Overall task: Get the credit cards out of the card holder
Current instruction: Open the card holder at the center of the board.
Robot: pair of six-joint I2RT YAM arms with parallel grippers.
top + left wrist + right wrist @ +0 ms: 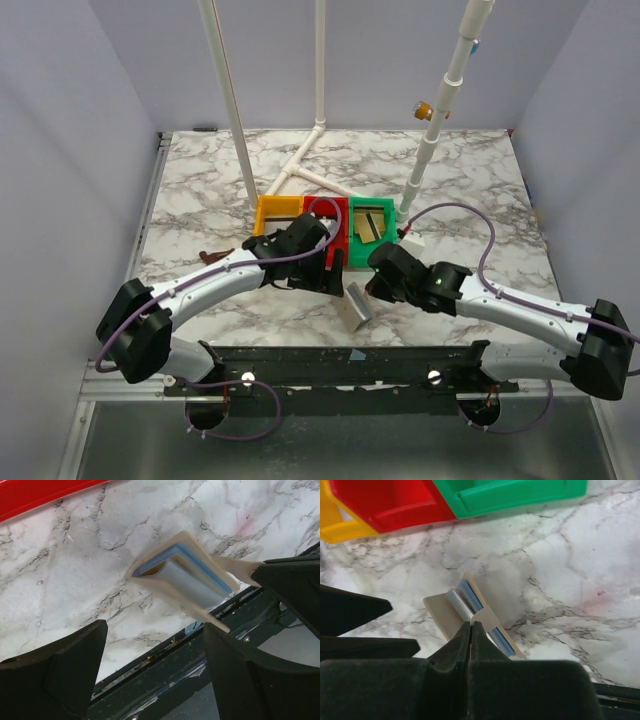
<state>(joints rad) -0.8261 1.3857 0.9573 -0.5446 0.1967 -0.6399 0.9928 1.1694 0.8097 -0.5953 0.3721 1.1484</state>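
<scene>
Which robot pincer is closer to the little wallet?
Right. The right pincer is pinched shut on the card holder edge, touching it. The left pincer is open, just short of it.

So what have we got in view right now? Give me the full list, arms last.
card holder: one, tan outside, held up above the marble table near its front edge
cards in holder: count unclear, blue and pale edges, tucked inside
trays: three, yellow tray, red tray, green tray, side by side mid-table
loose cards: apparently two, gold-tan, in the green tray
brown object: one, small, left of the trays, too small to identify
pipe frame: one, white, at the back of the table
left gripper: black, open, facing the card holder, not touching it
right gripper: black, shut on the card holder's flap
</scene>
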